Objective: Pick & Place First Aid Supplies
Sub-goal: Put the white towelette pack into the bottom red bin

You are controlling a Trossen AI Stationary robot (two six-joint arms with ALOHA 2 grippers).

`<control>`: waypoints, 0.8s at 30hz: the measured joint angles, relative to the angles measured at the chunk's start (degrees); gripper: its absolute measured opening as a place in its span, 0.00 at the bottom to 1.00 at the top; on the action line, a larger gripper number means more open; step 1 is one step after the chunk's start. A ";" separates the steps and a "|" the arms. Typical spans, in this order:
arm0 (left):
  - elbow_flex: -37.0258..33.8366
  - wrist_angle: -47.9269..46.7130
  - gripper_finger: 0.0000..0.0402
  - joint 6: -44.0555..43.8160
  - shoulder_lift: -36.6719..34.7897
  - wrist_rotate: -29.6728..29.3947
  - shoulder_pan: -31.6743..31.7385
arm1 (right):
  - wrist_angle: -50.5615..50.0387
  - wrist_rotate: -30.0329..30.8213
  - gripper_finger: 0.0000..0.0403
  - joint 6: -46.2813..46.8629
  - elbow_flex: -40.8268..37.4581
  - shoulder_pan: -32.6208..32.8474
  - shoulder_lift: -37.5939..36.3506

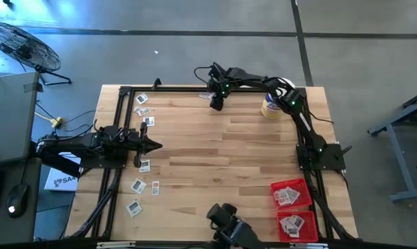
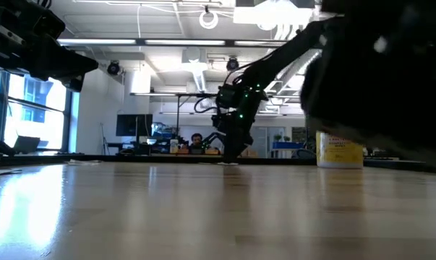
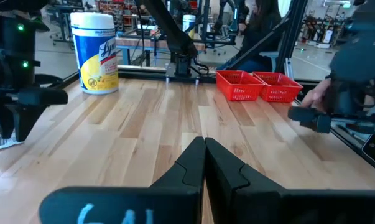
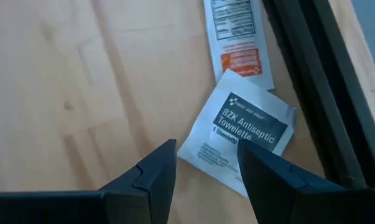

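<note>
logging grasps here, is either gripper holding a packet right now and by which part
Nothing is held. The right gripper is open above a towelette packet near the table's far edge, not gripping it. The left gripper is shut on nothing, over bare wood.

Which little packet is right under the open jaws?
The BZK antiseptic towelette packet, lying tilted just beyond the right gripper. Its label is dark blue, while the packet beside it has an orange stripe and lies farther away.

Dark jointed arms (image 1: 291,104) with black cables, green lights.
</note>
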 joint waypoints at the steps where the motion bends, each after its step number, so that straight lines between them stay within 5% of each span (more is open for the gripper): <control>1: 0.00 0.00 0.00 0.00 0.00 0.00 0.00 | 0.06 -1.14 0.41 -0.97 -0.78 -0.41 -0.13; 8: 0.00 0.00 0.00 0.00 0.00 -0.02 0.01 | -4.81 -3.12 0.41 -6.33 -2.52 -0.80 -0.55; 24: 0.00 -0.02 0.00 0.00 0.00 -0.02 0.00 | -18.55 20.21 0.41 -7.89 -3.44 16.24 -2.33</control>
